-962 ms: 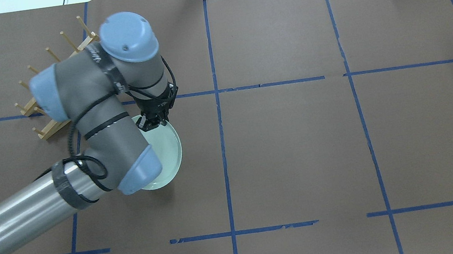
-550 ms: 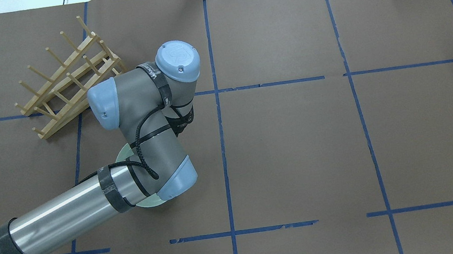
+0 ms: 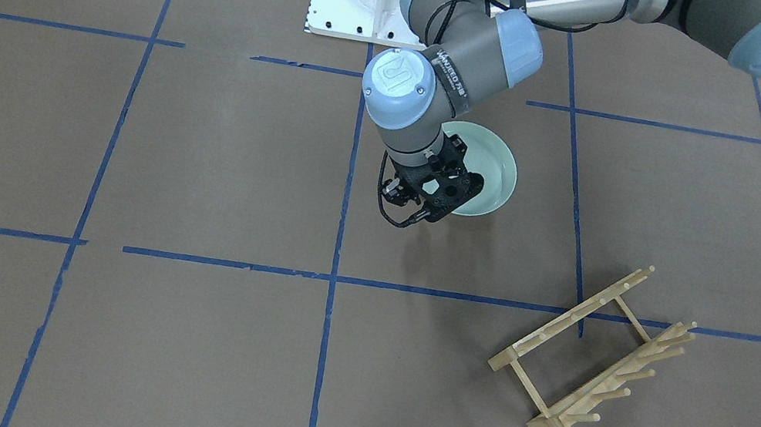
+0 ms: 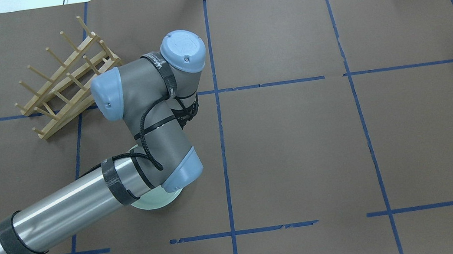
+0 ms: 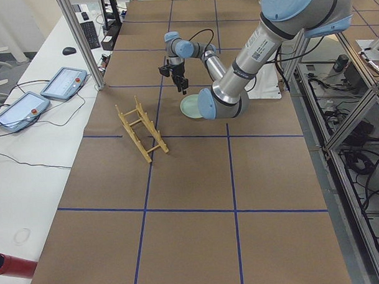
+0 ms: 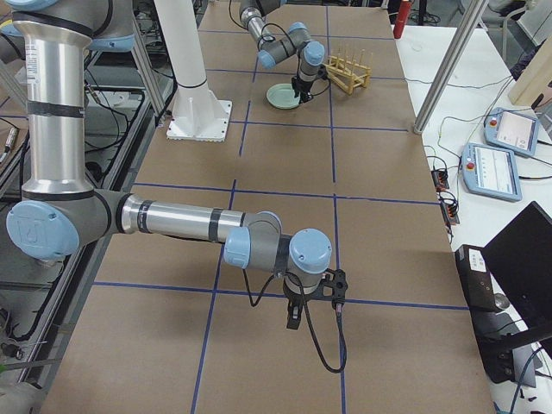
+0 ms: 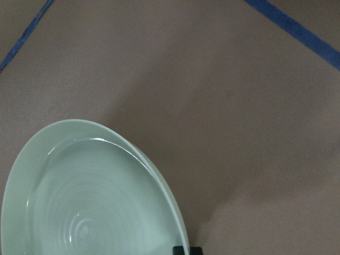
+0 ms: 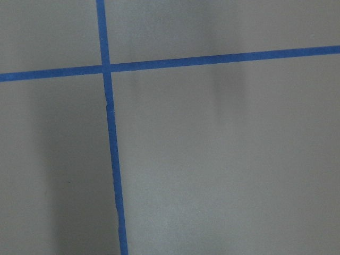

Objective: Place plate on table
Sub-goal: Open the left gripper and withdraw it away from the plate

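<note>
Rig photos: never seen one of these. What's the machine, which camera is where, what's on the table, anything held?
One robot's left arm and right arm work at a brown-paper table. Views: one camera above and behind the robot, one facing it, one at each table end, one on each wrist. The left gripper hangs above the rim of a mint plate that lies flat on the paper, unheld. A wooden peg rack stands apart from it. The right gripper hangs elsewhere, holding nothing. Open or shut: left about half open, right cannot tell.
</note>
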Tool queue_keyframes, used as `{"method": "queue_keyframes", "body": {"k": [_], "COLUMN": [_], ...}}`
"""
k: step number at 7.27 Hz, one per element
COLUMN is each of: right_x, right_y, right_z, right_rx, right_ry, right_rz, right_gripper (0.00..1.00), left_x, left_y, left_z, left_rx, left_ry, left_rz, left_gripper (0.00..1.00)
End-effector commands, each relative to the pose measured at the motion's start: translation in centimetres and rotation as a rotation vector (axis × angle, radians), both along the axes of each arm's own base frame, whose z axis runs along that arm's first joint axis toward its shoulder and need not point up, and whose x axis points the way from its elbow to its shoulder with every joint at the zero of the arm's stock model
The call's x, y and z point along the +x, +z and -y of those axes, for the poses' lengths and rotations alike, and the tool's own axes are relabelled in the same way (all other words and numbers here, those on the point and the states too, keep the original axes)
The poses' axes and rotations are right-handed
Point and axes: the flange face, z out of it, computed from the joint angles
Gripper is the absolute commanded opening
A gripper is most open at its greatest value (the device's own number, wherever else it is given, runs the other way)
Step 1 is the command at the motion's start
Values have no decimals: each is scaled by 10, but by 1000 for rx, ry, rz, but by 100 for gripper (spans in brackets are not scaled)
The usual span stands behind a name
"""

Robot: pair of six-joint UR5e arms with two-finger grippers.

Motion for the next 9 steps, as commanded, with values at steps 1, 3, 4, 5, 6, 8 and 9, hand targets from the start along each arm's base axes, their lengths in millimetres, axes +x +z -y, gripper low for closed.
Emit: {"method": "queue_keyframes", "body": {"k": [1,3,4,5,6,8,9], "right_x": [0,0,0,0,0,0,0], "right_y": [0,0,0,1,1,1,1], "right_z": [0,0,0,0,0,0,0], "right_rx": [0,0,0,-1,-1,-1,-1], "right_ry": [0,0,0,0,0,0,0], "right_rz": [0,0,0,0,0,0,0], "right_gripper": [100,100,100,100,100,100,100], "left_x": [-176,-352,-416,-487,-527,-619,-619], "left_y": [-28,61,127,200,278,408,424], "left_z": [61,112,114,104,75,-1,-18], "left_rx": [146,336,372,452,479,490,480], "left_ry": [-30,87,177,298,455,579,569], "left_rz": [-96,-66,-92,-92,-70,-81,-145], "left_gripper": [100,100,100,100,100,100,100]}}
